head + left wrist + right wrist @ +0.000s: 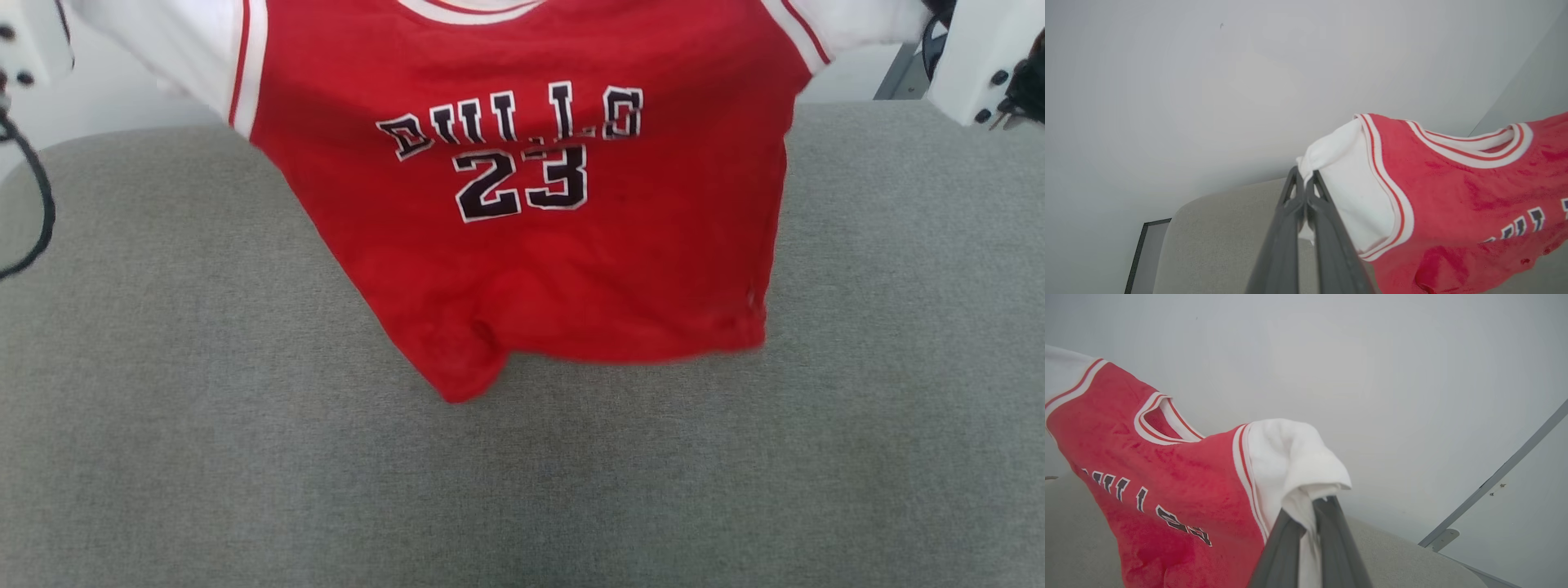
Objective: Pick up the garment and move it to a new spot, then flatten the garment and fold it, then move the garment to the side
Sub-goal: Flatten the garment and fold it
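Garment (531,269) hangs spread between the two tools, held up by its white sleeves, print side toward the head camera, with the black-and-white lettering and the 23 upright across the red chest. On one sleeve's edge the left tool (1304,179) has its two dark fingers pressed together, a sliver of white cloth caught between them; the garment stretches away to that view's right. On the other sleeve the right tool (1310,508) is pinched closed too, cloth running down between its fingers, the red body off to that view's left. Beneath the hem lies the grey surface (245,457). The hem's corner on the robot's left droops lowest; whether it touches the surface I cannot tell.
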